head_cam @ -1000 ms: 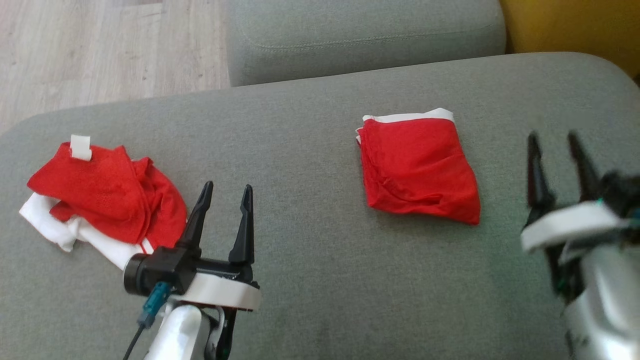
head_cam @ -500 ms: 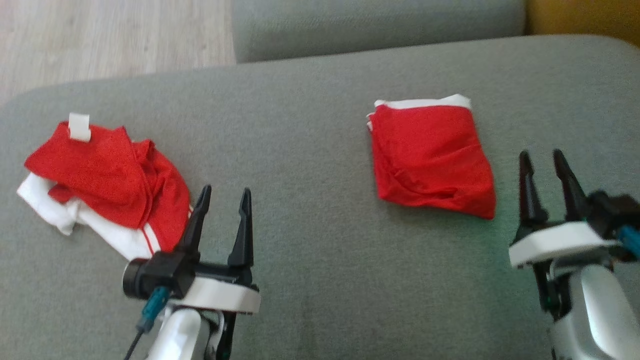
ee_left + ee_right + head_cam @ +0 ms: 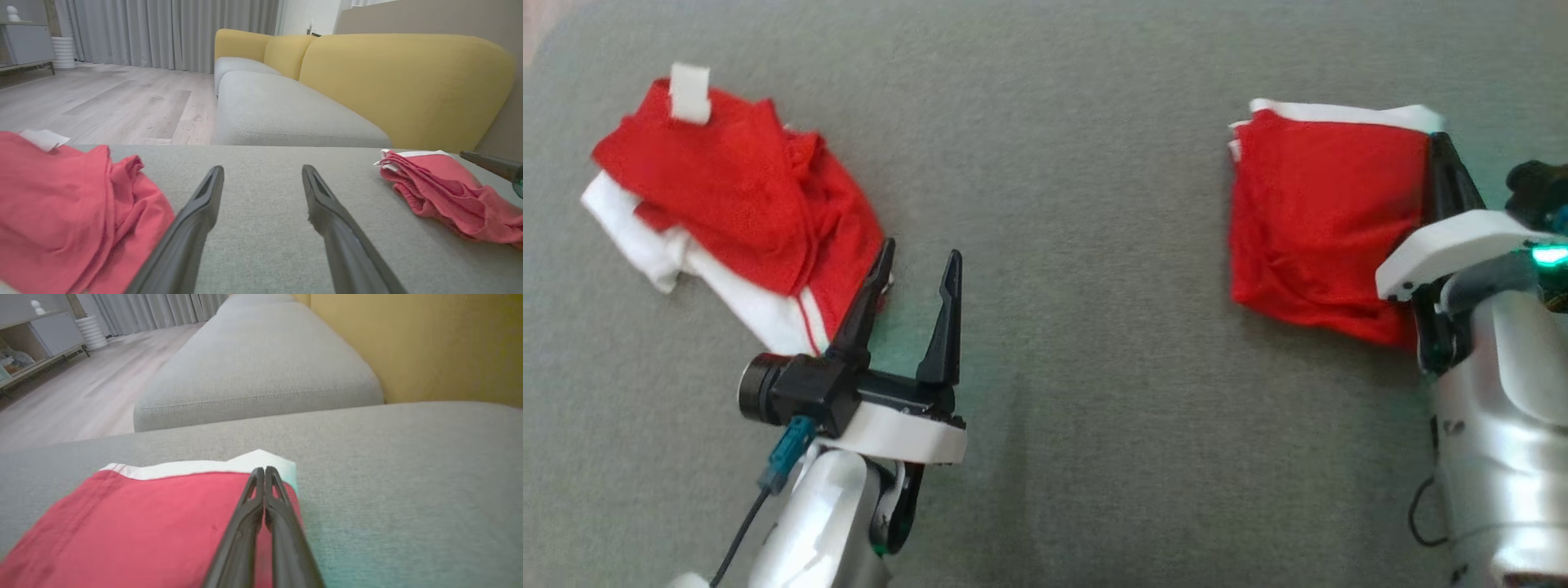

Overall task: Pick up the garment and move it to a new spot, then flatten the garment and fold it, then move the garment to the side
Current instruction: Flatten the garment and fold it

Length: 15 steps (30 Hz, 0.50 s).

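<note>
A folded red garment with a white band lies at the right of the grey sofa seat. My right gripper is shut, its fingers pressed together and lying along the garment's right edge; the right wrist view shows the tips at the white band of the folded garment, with no cloth seen between them. A crumpled red and white garment sits at the left. My left gripper stands open just right of it, holding nothing, as the left wrist view confirms.
A second grey seat cushion lies beyond the seat, with a yellow backrest to its right. Wooden floor and curtains lie past the seat's far edge. A white tag sticks up from the crumpled garment.
The head camera has tilted down and closer. My right gripper went from open to shut and moved up to the folded garment's right edge. The left gripper stayed open.
</note>
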Motion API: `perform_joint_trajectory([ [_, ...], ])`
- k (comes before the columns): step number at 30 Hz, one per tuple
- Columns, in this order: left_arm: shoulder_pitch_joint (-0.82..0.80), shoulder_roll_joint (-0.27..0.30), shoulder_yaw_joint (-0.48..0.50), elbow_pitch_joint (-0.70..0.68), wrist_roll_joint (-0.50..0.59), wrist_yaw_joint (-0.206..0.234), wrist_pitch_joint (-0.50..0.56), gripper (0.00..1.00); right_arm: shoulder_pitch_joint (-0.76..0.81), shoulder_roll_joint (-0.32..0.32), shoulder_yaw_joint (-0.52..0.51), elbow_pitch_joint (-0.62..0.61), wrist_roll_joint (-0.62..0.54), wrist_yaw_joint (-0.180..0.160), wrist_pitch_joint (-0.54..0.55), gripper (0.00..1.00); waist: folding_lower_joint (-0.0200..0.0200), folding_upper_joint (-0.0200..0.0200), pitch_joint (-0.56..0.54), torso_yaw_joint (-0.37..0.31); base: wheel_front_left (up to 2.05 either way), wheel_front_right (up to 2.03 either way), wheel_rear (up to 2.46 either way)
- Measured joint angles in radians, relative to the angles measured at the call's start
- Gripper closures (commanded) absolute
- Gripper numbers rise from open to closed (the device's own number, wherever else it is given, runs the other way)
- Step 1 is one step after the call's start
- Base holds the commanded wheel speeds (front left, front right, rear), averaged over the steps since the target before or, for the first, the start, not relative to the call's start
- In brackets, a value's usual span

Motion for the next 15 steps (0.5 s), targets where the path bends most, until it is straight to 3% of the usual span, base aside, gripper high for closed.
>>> perform_joint_trajectory([
  [6, -0.016, 0.000, -0.003, 0.003, 0.000, 0.000, 0.000, 0.00, -0.116, 0.000, -0.044, 0.225, -0.063, 0.000, -0.033, 1.00, 0.0000, 0.0000, 0.038, 0.044, 0.00, 0.00, 0.00],
  [10, -0.019, 0.000, -0.004, 0.006, 0.000, 0.000, 0.000, 0.00, -0.139, 0.000, -0.036, 0.280, -0.086, 0.000, -0.101, 1.00, -0.0001, 0.0000, 0.037, 0.050, 0.00, 0.00, 0.00],
  [15, -0.024, 0.000, -0.004, 0.008, 0.000, 0.000, 0.000, 0.00, -0.179, 0.002, 0.078, 0.318, -0.067, 0.000, -0.159, 1.00, -0.0003, 0.0000, 0.021, 0.045, 0.00, 0.00, 0.00],
])
